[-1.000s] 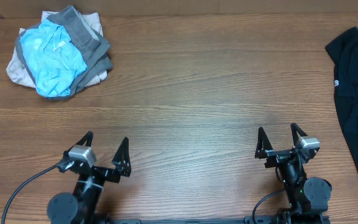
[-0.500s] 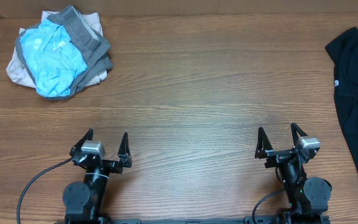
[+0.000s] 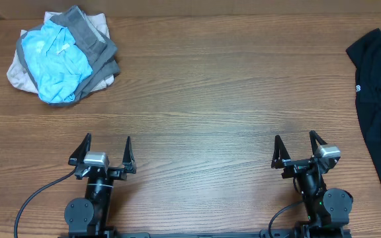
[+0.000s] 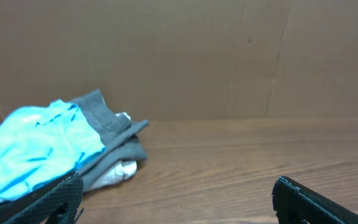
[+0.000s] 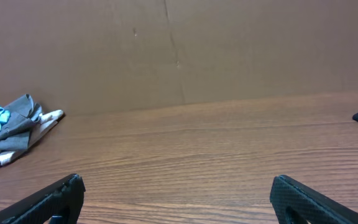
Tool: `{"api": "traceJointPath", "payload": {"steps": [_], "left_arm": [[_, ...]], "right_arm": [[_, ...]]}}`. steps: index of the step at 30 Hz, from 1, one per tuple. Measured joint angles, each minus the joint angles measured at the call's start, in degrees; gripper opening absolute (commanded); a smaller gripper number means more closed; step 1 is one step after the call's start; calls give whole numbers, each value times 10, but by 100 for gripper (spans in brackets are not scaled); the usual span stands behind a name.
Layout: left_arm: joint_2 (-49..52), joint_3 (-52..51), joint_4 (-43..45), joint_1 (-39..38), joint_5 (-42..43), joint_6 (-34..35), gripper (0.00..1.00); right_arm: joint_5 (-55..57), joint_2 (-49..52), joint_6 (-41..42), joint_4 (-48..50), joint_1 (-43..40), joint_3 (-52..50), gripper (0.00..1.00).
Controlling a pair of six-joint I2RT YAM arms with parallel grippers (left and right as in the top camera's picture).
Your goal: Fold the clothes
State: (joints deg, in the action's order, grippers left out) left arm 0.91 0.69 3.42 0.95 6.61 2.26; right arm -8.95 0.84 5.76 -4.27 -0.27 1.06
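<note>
Clothes lie well away from both arms, and neither claw holds any of them. Nearest, at the front edge of the table (image 3: 210,99), the left gripper (image 3: 107,139) points its fingers toward the far side, spread wide and released with only bare wood between them. A dark cable (image 3: 35,198) loops off from its base to the left. The right gripper (image 3: 295,136) stands level with it, well apart to the right, fingers equally wide and released over bare wood. Further out on the right edge lies a black garment (image 3: 376,86), spread loosely and running from near the front edge toward the far edge, partly cut off by the frame, with a small white mark (image 3: 359,88) near its left side. Farthest off, in the far left corner, is a crumpled pile. A blue T-shirt (image 3: 58,63) is bunched on top at the left, a grey garment (image 3: 94,43) is draped against its right side, and an off-white garment (image 3: 17,74) shows underneath at the left edge. Behind the pile, in the left wrist view, a brown cardboard wall (image 4: 166,56) rises at the table's far edge.
</note>
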Motion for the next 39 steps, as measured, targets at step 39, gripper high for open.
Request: {"api": "traceJointPath", "payload": {"steps": [39], "left_arm": [[0,-1,-73,18,-3,-12,100]], "right_arm": [[0,0,0,0,0,0,100]]}}
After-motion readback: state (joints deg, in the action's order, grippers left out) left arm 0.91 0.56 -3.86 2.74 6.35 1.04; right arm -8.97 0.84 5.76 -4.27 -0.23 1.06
